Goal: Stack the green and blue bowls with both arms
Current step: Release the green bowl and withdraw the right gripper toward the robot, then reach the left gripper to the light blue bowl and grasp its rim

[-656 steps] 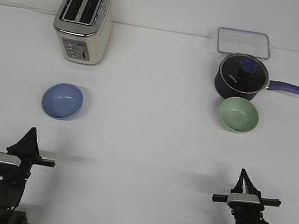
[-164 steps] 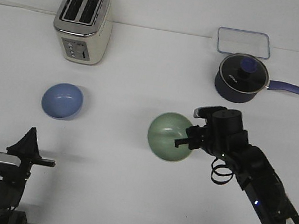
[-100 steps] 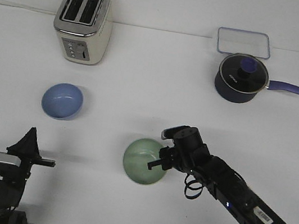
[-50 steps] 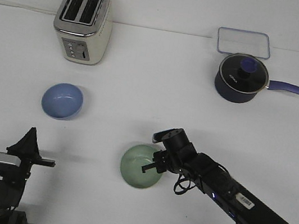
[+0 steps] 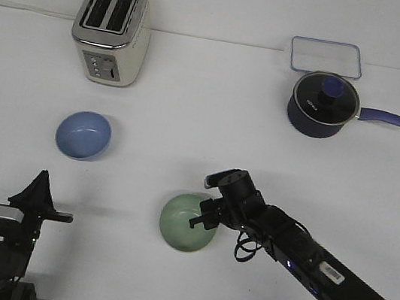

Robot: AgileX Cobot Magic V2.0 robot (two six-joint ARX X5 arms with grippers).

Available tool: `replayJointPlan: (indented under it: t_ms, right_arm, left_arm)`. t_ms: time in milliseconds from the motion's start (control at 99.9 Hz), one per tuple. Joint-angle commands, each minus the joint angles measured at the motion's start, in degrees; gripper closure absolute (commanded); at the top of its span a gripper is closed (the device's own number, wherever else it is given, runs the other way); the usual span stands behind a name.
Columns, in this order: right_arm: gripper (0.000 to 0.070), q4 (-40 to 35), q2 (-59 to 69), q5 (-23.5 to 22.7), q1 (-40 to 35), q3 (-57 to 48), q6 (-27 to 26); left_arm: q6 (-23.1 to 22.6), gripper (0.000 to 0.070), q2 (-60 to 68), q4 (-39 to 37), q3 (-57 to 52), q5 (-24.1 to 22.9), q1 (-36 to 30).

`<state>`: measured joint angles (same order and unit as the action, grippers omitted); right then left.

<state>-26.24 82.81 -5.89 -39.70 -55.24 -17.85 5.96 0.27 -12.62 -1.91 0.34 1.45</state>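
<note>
Green bowl [image 5: 187,222] not gripped, its right rim at right end effector [image 5: 205,215]; blue bowl [image 5: 84,134] far-left, nearer parked left end effector [image 5: 41,184], grip state unclear.

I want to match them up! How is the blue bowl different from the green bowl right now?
The blue bowl is periwinkle; the green bowl is pale sage. The blue bowl sits alone toward the left side of the table, in front of the toaster; the green bowl sits nearer the middle and closer to the robot. Nothing touches the blue bowl, while the right tool is at the green bowl's rim. Both are small, round, upright and look empty.
</note>
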Motion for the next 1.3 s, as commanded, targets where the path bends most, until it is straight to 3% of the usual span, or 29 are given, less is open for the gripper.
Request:
replayJointPlan:
  t_ms: [0,150,290,490,680,911,971,1051,1111,1151,1291]
  right_arm:
    - [0.0478,1.0,-2.8,0.2,0.0,-0.8,1.3]
    - [0.0478,1.0,-10.6,1.9,2.0,-0.8,3.7]
    - [0.0478,0.9,-19.2,6.4,3.3,-0.8,6.5]
    - [0.0478,2.6,-32.3,14.2,3.3,3.4,7.4]
    - [0.0478,3.9,-46.3,19.5,3.3,14.4,7.6]
    - [0.0475,0.7,-58.4,22.0,3.4,21.4,7.1]
    - [0.0426,-1.5,-59.5,22.5,3.4,21.5,7.0]
    - [0.0287,-3.7,-60.4,23.0,3.4,21.5,6.7]
    - [0.0280,-5.1,-60.7,24.3,3.4,21.5,5.9]
    - [0.0280,-5.7,-60.7,24.3,3.4,21.5,5.6]
    - [0.0281,-5.9,-60.7,24.3,3.4,21.5,5.4]
  left_arm:
    - [7.7,0.0689,-0.1,-0.7,0.0,0.1,0.0]
    - [15.3,0.0688,-0.1,1.4,-1.8,0.1,0.0]
    - [19.5,0.0688,0.3,10.3,-6.4,0.1,0.0]
    - [19.3,0.0687,5.7,17.6,-15.2,0.1,0.0]
    - [15.8,0.0687,20.2,21.0,-25.4,0.0,0.0]
    - [11.2,0.0677,42.7,25.1,-37.2,0.1,0.0]
    - [11.2,0.0598,47.6,25.0,-39.2,0.1,0.0]
    - [11.3,0.0368,53.0,24.9,-41.4,0.1,0.0]
    - [11.2,0.0223,56.5,25.0,-42.7,0.1,0.0]
    - [11.3,0.0190,58.3,25.0,-43.3,0.1,0.0]
    - [11.6,0.0191,63.0,25.0,-44.9,0.1,0.1]
